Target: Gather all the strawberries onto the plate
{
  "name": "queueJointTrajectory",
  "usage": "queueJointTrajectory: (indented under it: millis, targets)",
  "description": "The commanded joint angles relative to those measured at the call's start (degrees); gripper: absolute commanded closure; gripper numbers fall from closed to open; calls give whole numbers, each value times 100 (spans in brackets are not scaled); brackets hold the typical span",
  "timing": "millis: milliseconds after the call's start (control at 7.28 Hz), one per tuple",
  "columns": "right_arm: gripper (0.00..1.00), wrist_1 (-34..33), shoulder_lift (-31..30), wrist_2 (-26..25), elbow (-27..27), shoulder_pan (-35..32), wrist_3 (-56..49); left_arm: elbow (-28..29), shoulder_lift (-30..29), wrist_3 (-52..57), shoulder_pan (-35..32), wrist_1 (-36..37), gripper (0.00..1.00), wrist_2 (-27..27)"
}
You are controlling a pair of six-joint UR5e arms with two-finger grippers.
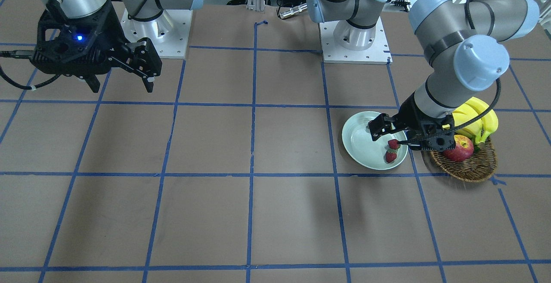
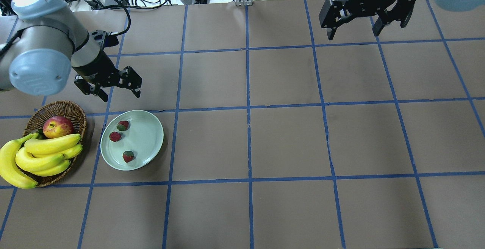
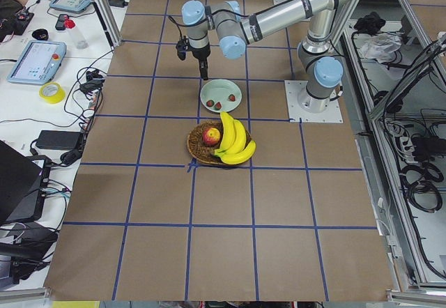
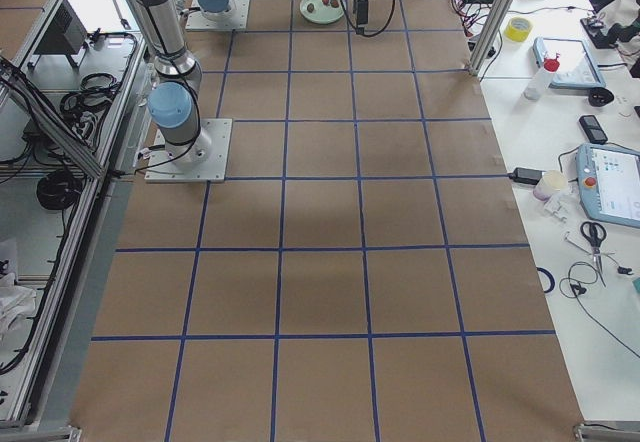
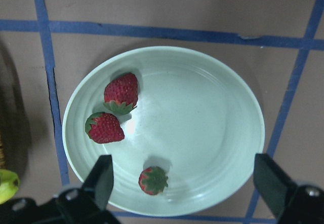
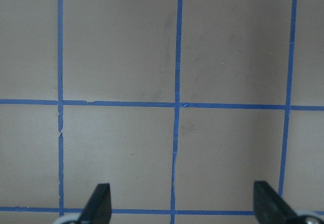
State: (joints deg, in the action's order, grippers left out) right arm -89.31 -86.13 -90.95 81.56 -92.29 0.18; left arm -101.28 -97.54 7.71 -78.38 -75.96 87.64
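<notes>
Three small red strawberries [image 2: 122, 125] [image 2: 114, 136] [image 2: 128, 156] lie inside the pale mint-green plate [image 2: 151, 135] at the table's left. The left wrist view shows them too [image 5: 122, 92] [image 5: 104, 127] [image 5: 153, 180], all on the plate [image 5: 202, 133]. My left gripper [image 2: 120, 95] is open and empty, hovering above the plate, just beyond its far edge in the overhead view. In the front view it [image 1: 398, 141] covers part of the plate [image 1: 359, 141], and only two strawberries show there [image 1: 393, 144] [image 1: 391, 157]. My right gripper [image 2: 353, 33] is open and empty, high over the far right of the table.
A brown wicker basket [image 2: 57, 108] stands just left of the plate, holding a red apple [image 2: 57, 126] and a bunch of yellow bananas [image 2: 41, 154]. The brown table has a blue tape grid [image 2: 248, 108].
</notes>
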Motion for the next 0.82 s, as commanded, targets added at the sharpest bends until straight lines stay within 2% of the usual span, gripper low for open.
queueJointTrajectory:
  millis: [0,137,275,687]
  targets:
    - [0,-7,0,7,0,0,0,625,506,2,-394,-803,0,112]
    - [0,-7,0,7,0,0,0,688,734,2,-762,-919,0,331]
    - [0,-7,0,7,0,0,0,689,919,-15,-923,-938,0,333]
    - [0,-7,0,-11,0,0,0,706,1290,-15,-933,-1412,0,324]
